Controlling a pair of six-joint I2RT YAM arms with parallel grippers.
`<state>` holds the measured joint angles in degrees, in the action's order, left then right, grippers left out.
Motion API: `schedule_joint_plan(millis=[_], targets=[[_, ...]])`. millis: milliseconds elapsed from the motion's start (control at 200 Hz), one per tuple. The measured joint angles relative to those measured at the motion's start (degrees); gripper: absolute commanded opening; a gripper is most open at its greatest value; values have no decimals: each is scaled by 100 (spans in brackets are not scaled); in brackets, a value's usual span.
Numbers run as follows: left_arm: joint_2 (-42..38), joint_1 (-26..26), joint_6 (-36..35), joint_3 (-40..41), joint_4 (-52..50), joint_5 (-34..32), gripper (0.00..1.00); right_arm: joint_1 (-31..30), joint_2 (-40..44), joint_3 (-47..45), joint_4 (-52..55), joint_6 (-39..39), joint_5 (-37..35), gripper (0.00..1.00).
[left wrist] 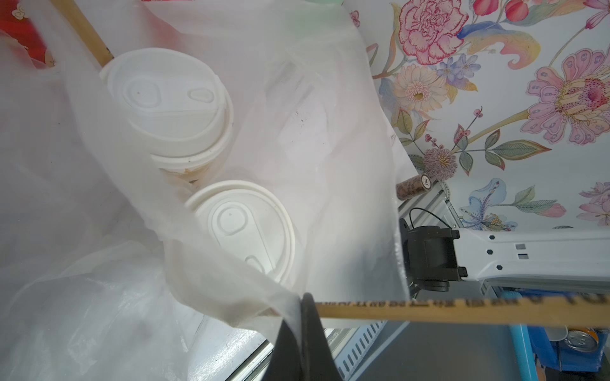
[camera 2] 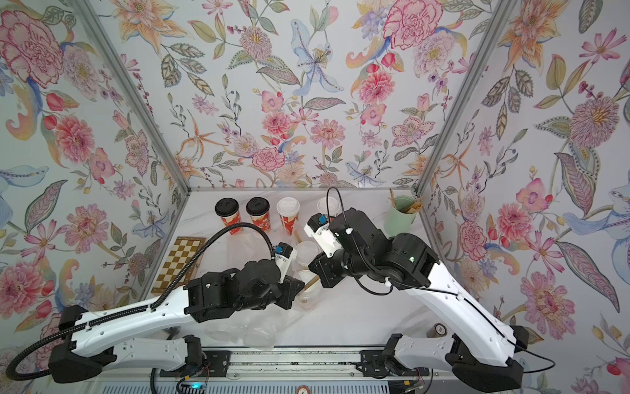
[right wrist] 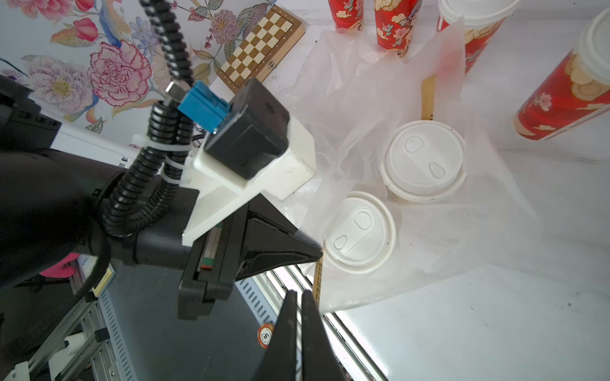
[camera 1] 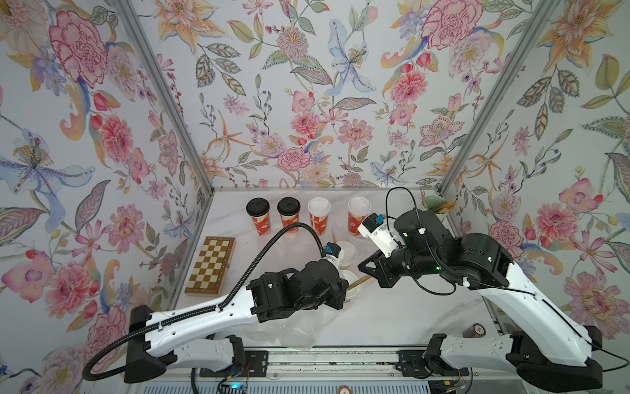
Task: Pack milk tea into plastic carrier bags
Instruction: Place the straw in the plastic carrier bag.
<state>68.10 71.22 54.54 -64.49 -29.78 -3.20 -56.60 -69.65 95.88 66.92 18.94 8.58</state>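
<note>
Four milk tea cups stand in a row at the back in both top views, two with black lids [camera 1: 258, 206] [camera 1: 288, 206] and two with white lids [camera 1: 319, 206] [camera 1: 359, 206]. Two more white-lidded cups [left wrist: 165, 102] [left wrist: 244, 231] stand inside an open plastic carrier bag [left wrist: 330, 132] mid-table. My left gripper [left wrist: 302, 297] is shut on that bag's rim film, and a brown printed stick [left wrist: 462, 306] lies across its tip. My right gripper [right wrist: 298, 293] is shut just beside the stick's other end [right wrist: 318, 280], with nothing seen between its fingers. Both grippers meet over the nearer bagged cup [camera 1: 351, 279].
A folded chessboard [camera 1: 211, 266] lies at the left. A mint-green cup of sticks [camera 2: 402, 215] stands at the back right. Loose clear bags [camera 1: 296, 331] lie heaped by the front edge. A small brown cylinder [camera 1: 474, 330] lies front right, and another stick [right wrist: 428, 95] leans in the bag.
</note>
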Motion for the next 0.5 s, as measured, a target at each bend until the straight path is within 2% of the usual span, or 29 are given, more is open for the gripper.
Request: schedule_joint_plan(millis=[255,500], targets=[[-155,0,42,127,138,0,0,-81,-11,225,111,138,-452,7],[-313,0,87,264,166,0,0,-83,17,411,114,243,-302,7]])
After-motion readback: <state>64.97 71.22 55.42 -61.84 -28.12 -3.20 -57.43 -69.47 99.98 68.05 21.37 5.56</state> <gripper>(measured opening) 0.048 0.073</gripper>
